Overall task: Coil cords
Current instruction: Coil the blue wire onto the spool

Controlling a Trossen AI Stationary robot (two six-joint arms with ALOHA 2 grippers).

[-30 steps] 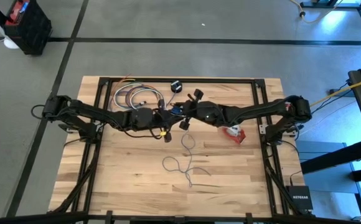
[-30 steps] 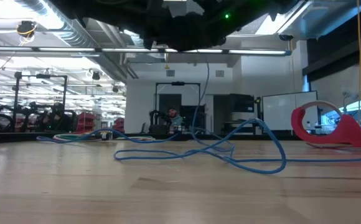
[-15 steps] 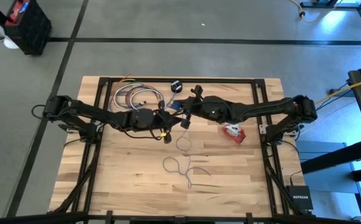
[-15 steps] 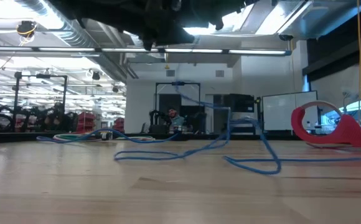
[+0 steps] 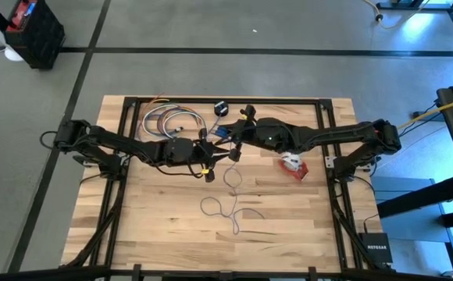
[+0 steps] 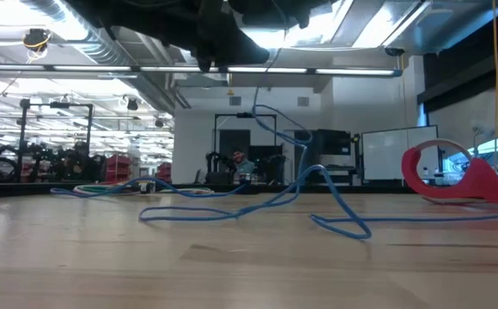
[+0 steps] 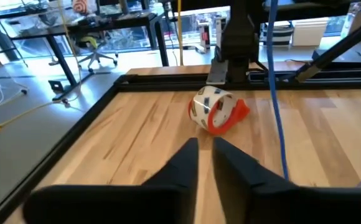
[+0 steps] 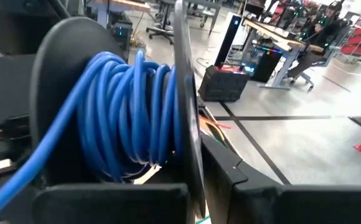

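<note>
The right gripper (image 5: 234, 145) is pinching a spool (image 8: 115, 112) wound with blue cord (image 6: 318, 193); the left gripper's (image 7: 205, 165) slightly parted fingers are holding nothing, bare wood ahead.

Two black, jointed arms, thick at the shoulders by the wooden table (image 5: 164, 234)'s side edges; thin black cables loop beside each shoulder; the left gripper (image 7: 205, 163)'s fingers are matte, tapered wedges.

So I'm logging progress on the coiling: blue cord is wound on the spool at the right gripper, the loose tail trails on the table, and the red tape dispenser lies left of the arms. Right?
Not quite. In the high view the red tape dispenser lies on the table's right side, under the right arm, not left. The rest holds: the right wrist view shows blue cord wound on the spool at the right gripper, its tail looping over the table.
</note>
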